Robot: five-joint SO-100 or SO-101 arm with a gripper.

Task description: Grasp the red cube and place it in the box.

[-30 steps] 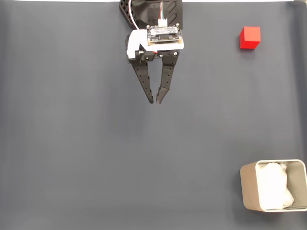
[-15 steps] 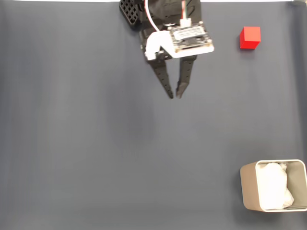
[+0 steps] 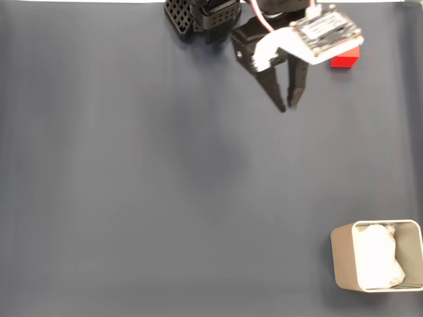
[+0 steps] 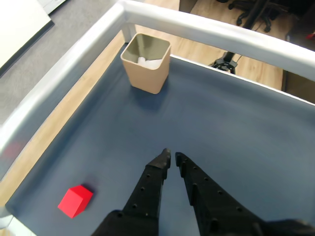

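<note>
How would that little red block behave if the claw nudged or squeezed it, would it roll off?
The red block has flat faces and sharp edges, so it would probably slide rather than roll. It looks solid and small, likely stiff and light. Its plain smooth sides might slip a bit between the gripper tips.

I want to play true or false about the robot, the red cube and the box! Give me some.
1. The red cube is inside the box. False: it sits on the dark mat, far from the box.
2. The claw is holding nothing. True.
3. The box has something white inside. True.
4. In the wrist view, the cube lies right of the claw. False: it lies left of it.
5. The box is tipped over. False: it stands upright, open side up.
</note>
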